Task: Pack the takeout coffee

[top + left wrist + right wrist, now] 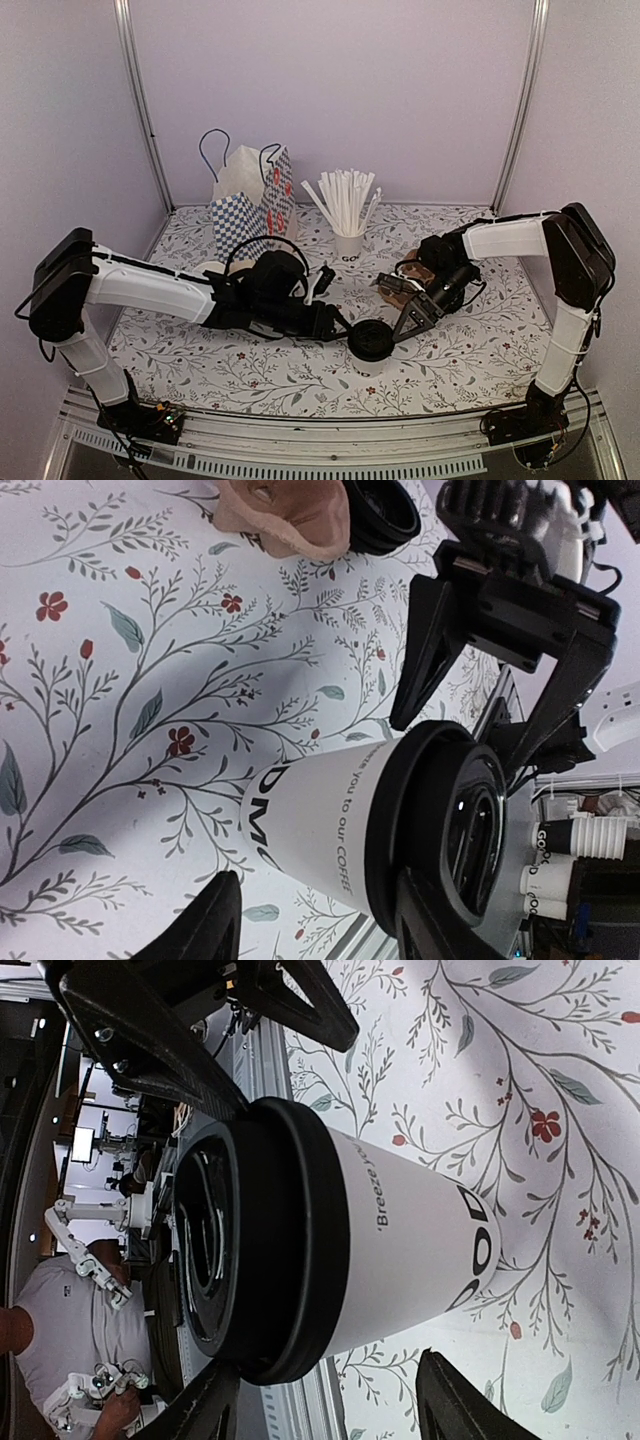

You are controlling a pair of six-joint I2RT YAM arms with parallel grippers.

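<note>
Two grippers flank takeout coffee cup (370,362), upright on floral table (480,350) near front edge, black lid (369,338) on. Left gripper (338,322) and right gripper (408,322) both part open, holding nothing. In each wrist view cup sits beyond own fingertips; contact unclear.

Judgement:
- One arm grasps, other backs off: fingers face each other across cup, clash likely.
- Left suits, since paper bag (245,180) stands back left.
- Squeeze paper wall below lid, gently.
- Keep cup upright.
- Steer round straw cup (348,243).
</note>
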